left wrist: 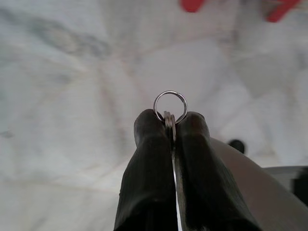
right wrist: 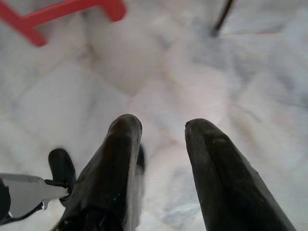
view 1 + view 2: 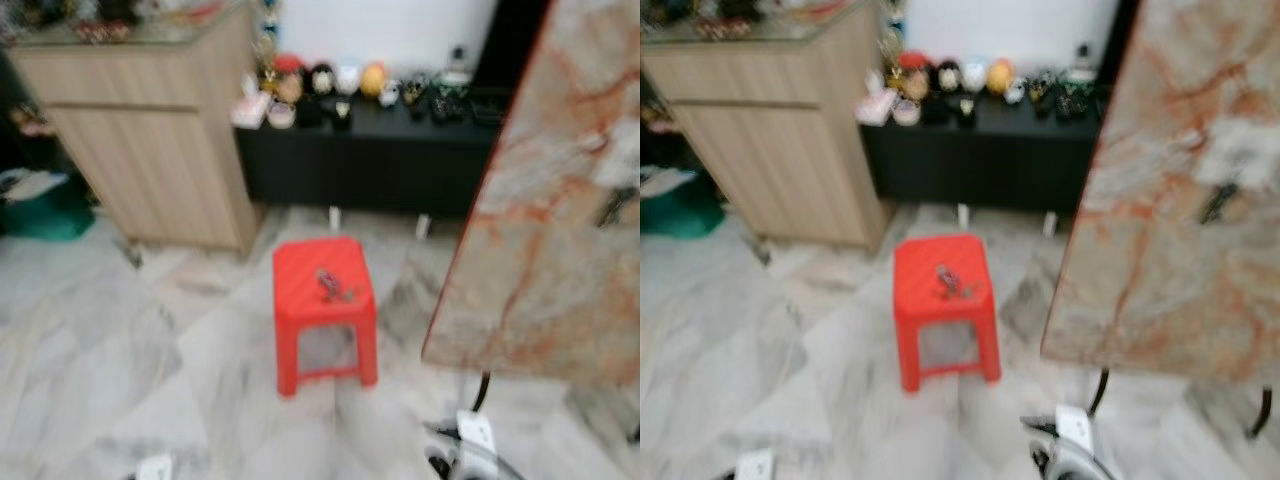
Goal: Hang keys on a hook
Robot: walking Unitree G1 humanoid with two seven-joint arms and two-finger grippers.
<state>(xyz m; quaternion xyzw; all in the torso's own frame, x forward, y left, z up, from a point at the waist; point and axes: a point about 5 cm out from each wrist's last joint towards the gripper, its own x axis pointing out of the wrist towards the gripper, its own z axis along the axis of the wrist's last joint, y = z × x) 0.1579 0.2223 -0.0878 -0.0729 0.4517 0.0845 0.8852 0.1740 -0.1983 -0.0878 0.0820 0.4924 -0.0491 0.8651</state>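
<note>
In the left wrist view my left gripper (image 1: 171, 120) is shut on a set of keys; the silver key ring (image 1: 170, 102) pokes out past the fingertips, above the marble floor. My right gripper (image 2: 162, 127) hangs open over the floor with nothing between its fingers. Ahead stands a red plastic stool (image 3: 300, 290) with a small dark object (image 3: 330, 285) lying on its seat; the blur hides what that object is. I cannot make out a hook.
A light wooden cabinet (image 3: 160, 150) stands at the back left with a green box (image 3: 45, 210) beside it. A low black cabinet (image 3: 370, 160) carries several figurines (image 3: 330, 85). An upright marble-patterned board stands close on the right.
</note>
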